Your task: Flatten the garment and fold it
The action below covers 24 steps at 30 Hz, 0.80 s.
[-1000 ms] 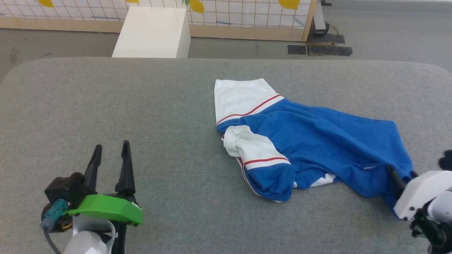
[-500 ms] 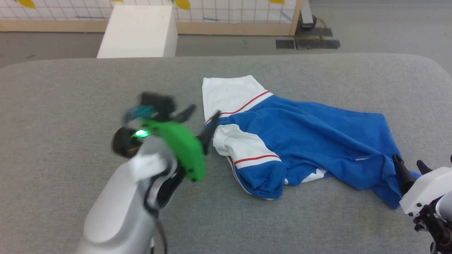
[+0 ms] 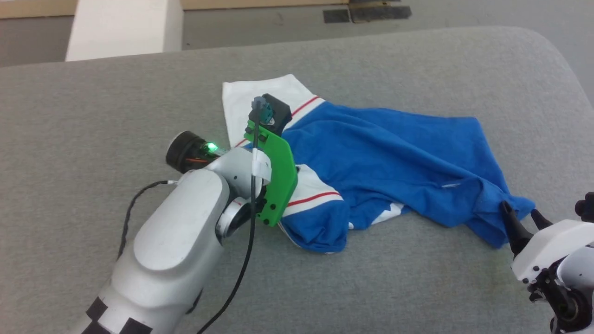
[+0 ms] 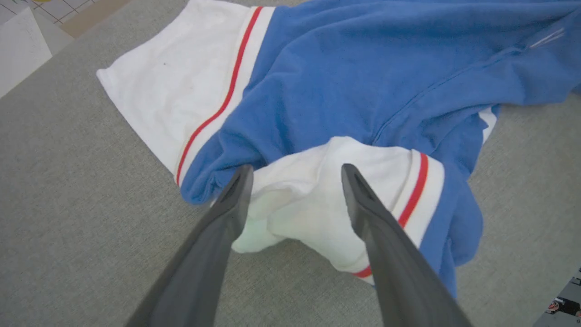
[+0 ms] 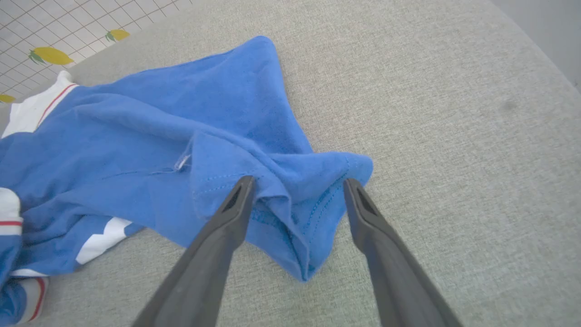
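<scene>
As its wrist view reveals, left end effector (image 4: 296,168) straddles garment (image 4: 363,81) sleeve.

The garment (image 3: 394,157) is laid across the middle and right of the table (image 3: 93,102), a box (image 3: 116,28) being seen on the floor (image 3: 260,23) behind the table's left part. The left gripper (image 4: 296,169) is set over the bunched sleeve (image 4: 299,204) at the garment's left end, the right gripper (image 3: 519,208) at its near right corner.

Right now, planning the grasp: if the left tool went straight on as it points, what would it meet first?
The bunched white sleeve of the shirt, ahead between the open fingers of the left tool; likely close, depth unclear.
</scene>
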Tool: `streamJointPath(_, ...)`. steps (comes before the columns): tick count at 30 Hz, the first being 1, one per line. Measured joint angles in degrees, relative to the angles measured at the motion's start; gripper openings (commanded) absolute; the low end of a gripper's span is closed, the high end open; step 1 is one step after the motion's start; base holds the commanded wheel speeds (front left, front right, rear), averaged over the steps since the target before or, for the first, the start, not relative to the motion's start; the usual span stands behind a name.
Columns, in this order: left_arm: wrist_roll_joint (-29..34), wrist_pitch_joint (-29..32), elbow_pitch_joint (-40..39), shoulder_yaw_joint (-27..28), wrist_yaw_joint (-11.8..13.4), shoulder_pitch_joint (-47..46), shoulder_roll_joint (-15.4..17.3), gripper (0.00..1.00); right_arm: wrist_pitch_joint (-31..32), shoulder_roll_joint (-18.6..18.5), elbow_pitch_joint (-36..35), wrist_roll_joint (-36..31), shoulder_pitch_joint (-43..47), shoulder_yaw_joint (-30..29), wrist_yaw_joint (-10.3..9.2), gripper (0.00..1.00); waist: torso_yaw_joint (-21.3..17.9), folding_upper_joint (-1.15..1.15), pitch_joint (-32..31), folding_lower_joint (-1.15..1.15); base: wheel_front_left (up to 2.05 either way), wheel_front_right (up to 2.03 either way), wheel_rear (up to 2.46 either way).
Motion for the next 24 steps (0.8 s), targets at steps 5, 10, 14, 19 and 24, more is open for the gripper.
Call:
streamJointPath(5,0.3,1.8,1.8,-0.1,1.3,-0.1,0.9,1.00,-0.6,0.0,0.8,0.1,-0.3,0.4,0.00,1.00,-1.5,0.00,1.3,0.00,0.00,0.00,0.00)
streamJointPath(10,0.3,2.4,1.9,-0.3,2.0,-0.1,1.0,0.00,-0.8,0.0,0.9,0.1,-0.5,0.4,0.00,1.00,-1.3,0.00,1.8,0.00,0.00,0.00,0.00)
streamJointPath(14,0.1,3.7,1.8,-0.8,1.9,-0.1,1.3,0.00,-0.9,0.0,1.1,0.1,-0.9,1.0,0.00,1.00,-0.5,0.00,1.7,0.00,0.00,0.00,0.00)
streamJointPath(19,-1.3,1.4,0.7,0.2,1.9,0.2,0.9,0.00,-0.9,0.0,1.5,0.3,-1.6,1.9,0.00,1.00,0.7,0.00,1.3,0.00,0.00,0.00,0.00)
streamJointPath(24,-4.2,-2.5,-2.0,3.6,2.1,0.2,0.1,0.00,-1.1,0.0,1.7,0.3,-1.7,2.0,0.00,1.00,1.8,0.00,0.7,0.00,0.00,0.00,0.00)
